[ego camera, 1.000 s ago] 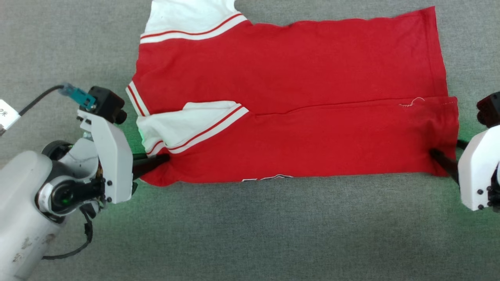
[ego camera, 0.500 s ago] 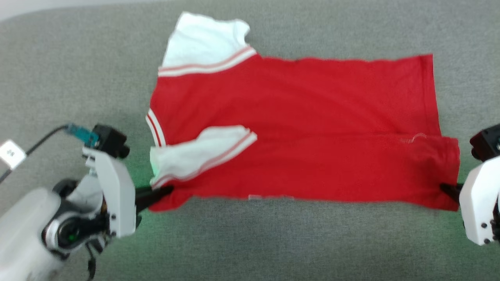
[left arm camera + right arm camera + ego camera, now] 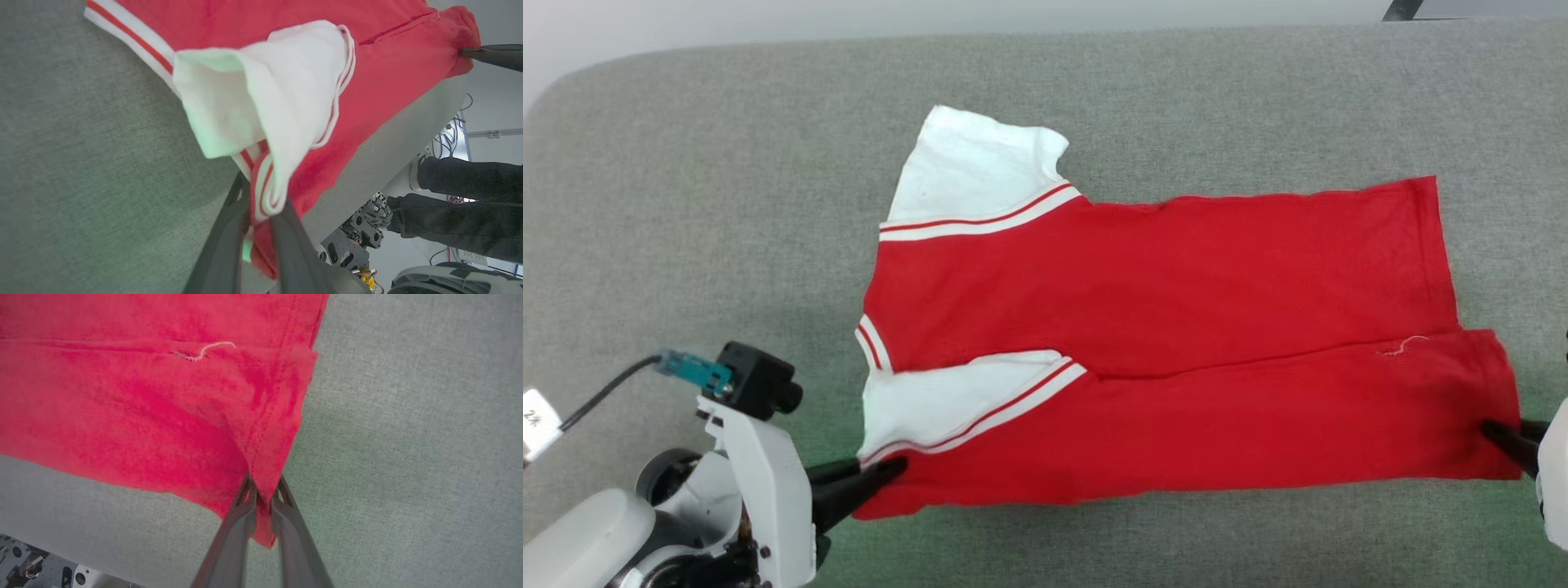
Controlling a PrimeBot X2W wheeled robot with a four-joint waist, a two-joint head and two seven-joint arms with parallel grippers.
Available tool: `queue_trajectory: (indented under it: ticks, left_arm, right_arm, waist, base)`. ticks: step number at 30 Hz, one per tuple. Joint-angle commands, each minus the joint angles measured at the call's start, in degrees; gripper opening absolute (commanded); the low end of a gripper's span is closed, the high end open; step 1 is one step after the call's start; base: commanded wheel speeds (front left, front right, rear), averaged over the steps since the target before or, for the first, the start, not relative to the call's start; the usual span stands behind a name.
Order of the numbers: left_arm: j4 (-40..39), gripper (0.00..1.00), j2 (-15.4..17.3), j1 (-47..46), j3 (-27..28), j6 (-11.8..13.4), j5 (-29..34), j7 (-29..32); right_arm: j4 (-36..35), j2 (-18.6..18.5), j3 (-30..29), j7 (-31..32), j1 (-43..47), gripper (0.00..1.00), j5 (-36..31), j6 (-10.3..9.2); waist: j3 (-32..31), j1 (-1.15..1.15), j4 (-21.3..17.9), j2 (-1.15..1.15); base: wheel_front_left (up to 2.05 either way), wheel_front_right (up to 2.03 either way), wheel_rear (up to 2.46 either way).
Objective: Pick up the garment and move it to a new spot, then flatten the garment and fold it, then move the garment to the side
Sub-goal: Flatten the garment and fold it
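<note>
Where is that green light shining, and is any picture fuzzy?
Head view: sharp, green glow on the grey surface beside the left tool. Left wrist view: green tint on the white of the garment. Right wrist view: the cloth looks slightly soft.

Surface: grey woven-fabric tabletop (image 3: 686, 204), flat, rounded at its far-left corner; faint green tint along the near strip at both lower corners.
Beyond far edge: pale plain floor (image 3: 686, 20); slanted dark bar (image 3: 1401, 8) at top right.
Person: legs in dark trousers (image 3: 461, 204), left wrist view, past the table edge; white shoe (image 3: 416, 173).
Cables: loose tangle of dark wires (image 3: 447, 141) near the shoe.
</note>
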Motion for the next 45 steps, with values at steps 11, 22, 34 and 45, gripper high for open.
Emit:
queue_trajectory:
  ticks: [11, 22, 34, 45]
  left_arm:
    - [-1.23, 1.00, -0.89, 0.80, 6.48, 3.74, 4.19, -12.82]
    - [11.25, 1.00, -7.37, -9.59, 10.95, 3.13, 11.50, -25.91]
    - [32.25, 1.00, -10.52, -36.39, 7.03, -4.23, 18.50, -18.59]
    - [49.79, 1.00, -12.65, -49.53, -2.00, -7.19, 15.82, 0.58]
  right_arm:
    - [-1.84, 6.17, -6.33, -12.57, -3.22, 1.00, -3.76, -0.08]
    - [1.55, 13.96, -6.71, -28.28, -9.00, 1.00, -8.28, -0.08]
    - [1.16, 19.16, -3.37, -34.82, -13.11, 1.00, -9.11, -0.08]
    - [2.22, 19.76, -0.12, -35.75, -14.12, 1.00, -8.56, -0.08]
  waist:
    - [-0.59, 0.00, 0.51, 0.00]
    - [1.63, 0.00, -1.42, 0.00]
    - [7.69, 0.00, -9.56, 0.00]
    - [11.01, 0.00, -14.32, 0.00]
  base:
    - [0.00, 0.00, 0.00]
    - [0.00, 0.00, 0.00]
    - [0.00, 0.00, 0.00]
    - [0.00, 0.00, 0.00]
